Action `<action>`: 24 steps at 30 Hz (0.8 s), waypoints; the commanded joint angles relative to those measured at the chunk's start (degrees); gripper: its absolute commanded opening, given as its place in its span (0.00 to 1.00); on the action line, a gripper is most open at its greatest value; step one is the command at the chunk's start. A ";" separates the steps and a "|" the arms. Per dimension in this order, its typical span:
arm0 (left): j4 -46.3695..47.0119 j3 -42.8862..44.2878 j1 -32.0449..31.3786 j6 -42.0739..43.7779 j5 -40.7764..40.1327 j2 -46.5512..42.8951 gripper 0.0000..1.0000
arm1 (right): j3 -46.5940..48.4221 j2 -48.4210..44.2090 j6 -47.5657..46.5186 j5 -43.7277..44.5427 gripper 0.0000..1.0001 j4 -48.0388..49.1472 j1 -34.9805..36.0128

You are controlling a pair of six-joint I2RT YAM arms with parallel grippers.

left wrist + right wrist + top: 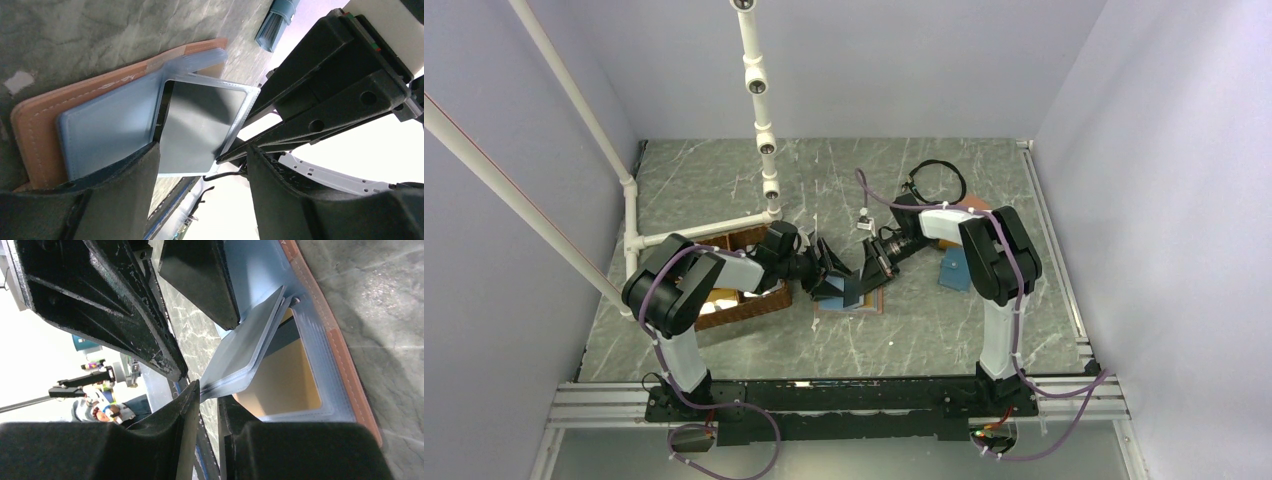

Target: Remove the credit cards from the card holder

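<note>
We're pinching card holder's (pixel 35 130) clear sleeve (pixel 235 90), grey credit card (pixel 200 125) inside, between nearly closed right gripper (pixel 209 392) fingers; left gripper (pixel 202 155) hovering wide open, empty, over holder.

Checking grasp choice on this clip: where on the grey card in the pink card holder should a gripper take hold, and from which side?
Pinch the grey card at its free corner, coming from the side away from the card holder's light-blue pocket. That corner stands tilted up off the card holder, so fingers fit on both faces. The right gripper is closed there.
</note>
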 commanded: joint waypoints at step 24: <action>-5.23 3.78 -0.76 3.51 0.83 1.95 0.54 | 5.10 2.05 -2.53 -2.57 0.33 -2.25 3.08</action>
